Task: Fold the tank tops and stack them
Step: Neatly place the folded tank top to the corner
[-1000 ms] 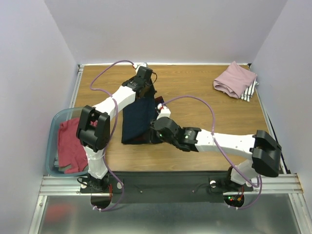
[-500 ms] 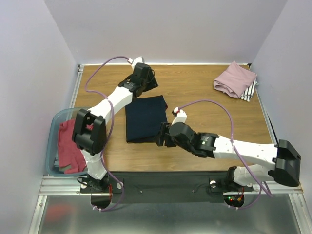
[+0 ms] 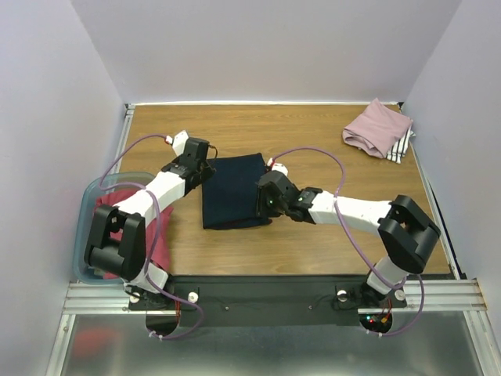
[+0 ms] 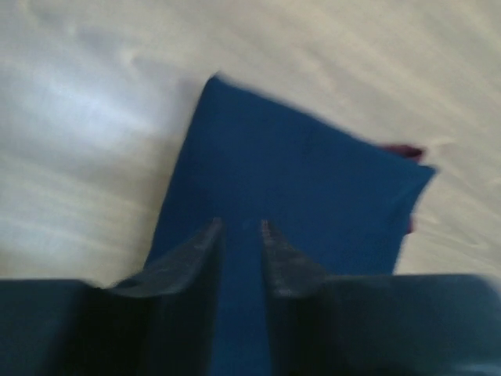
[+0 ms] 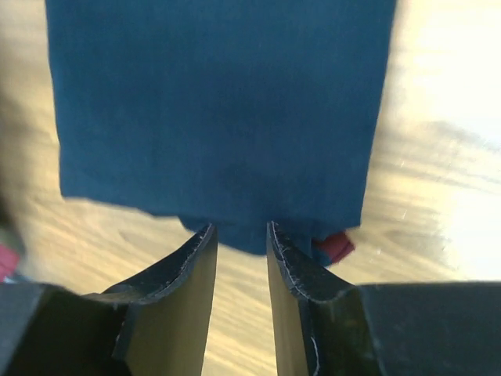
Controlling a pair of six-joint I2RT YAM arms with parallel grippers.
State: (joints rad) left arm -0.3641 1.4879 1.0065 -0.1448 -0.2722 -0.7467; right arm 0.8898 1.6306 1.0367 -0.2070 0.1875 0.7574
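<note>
Two white-and-black arms trailing lilac cables.
The left arm [image 3: 160, 188] and right arm [image 3: 356, 213] have white shells between black joint housings, with a lilac cable [image 3: 309, 148] looping along each. Small red and green lights [image 3: 376, 317] glow at the bases. The left hand [image 4: 239, 227] and right hand [image 5: 239, 229] have dark, tapered fingers [image 5: 176, 290].

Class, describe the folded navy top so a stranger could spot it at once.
On the wooden table, look just left of centre. A navy top lies there folded into a flat rectangle. It is the only dark blue cloth: the pink top sits at the far right corner, the red ones in the tub at the left.
</note>
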